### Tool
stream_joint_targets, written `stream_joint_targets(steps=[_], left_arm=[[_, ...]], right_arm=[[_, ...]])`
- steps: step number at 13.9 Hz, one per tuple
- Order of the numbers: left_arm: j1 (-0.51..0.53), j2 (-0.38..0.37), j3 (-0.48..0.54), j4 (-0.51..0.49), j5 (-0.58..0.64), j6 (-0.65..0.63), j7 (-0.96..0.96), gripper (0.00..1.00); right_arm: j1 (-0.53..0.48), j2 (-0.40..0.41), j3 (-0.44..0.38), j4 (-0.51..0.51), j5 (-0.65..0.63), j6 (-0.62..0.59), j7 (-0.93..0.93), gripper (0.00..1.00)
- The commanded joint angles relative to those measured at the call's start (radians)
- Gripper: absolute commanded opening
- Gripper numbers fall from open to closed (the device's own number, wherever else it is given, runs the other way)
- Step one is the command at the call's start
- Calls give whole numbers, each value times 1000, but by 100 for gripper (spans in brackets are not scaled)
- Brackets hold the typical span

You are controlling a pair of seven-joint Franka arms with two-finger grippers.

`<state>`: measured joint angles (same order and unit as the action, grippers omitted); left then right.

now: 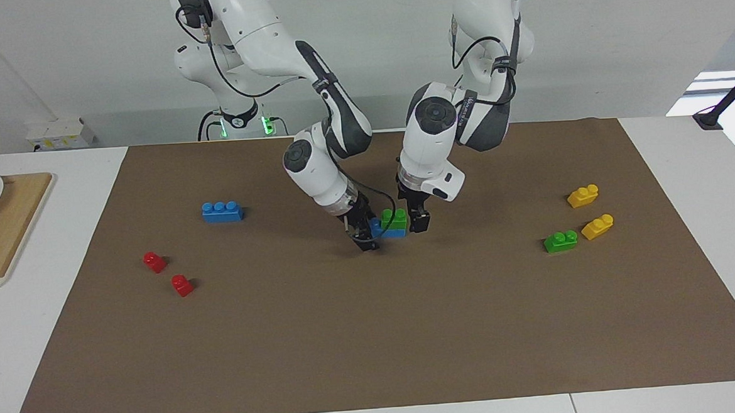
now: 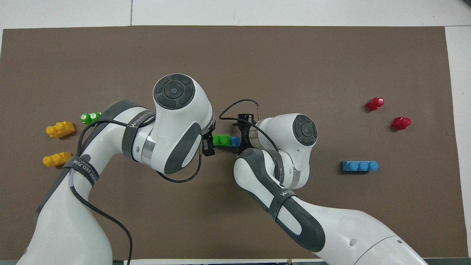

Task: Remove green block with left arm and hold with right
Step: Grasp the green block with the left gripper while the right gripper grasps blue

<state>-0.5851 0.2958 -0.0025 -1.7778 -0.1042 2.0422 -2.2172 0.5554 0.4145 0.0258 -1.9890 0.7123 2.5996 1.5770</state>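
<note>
- The green block (image 1: 394, 217) sits stacked on a blue brick (image 1: 394, 234) in the middle of the bench's brown mat (image 1: 374, 332).
- Seen from overhead, the left hand (image 1: 420, 222) is raised at the block's nine o'clock, just beside it, released and grasping nothing.
- The right hand (image 1: 364, 237) is at the three o'clock end, against the blue brick; it is released.
- A second green brick (image 1: 560, 241) lies well apart, toward nine o'clock.

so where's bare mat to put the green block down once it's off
The broad strip of brown mat farthest from the robots is bare end to end. So is the stretch between the stacked green block and the loose blue brick. It is crowded around the yellow bricks and the red pieces.
</note>
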Motion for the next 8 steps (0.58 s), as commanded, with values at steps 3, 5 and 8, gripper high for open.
stream_joint_targets(steps=[3,5,8], left_arm=[[-33,-23,15,-78,11,82,-16,100],[-33,-24,15,-89,11,99,-18,100],[-33,-17,13,-94,11,127,-16,100]], right_arm=[[5,4,0,-2,51,31,5,77],[9,6,0,-2,68,46,5,34],[23,7,0,-1,84,57,0,0]])
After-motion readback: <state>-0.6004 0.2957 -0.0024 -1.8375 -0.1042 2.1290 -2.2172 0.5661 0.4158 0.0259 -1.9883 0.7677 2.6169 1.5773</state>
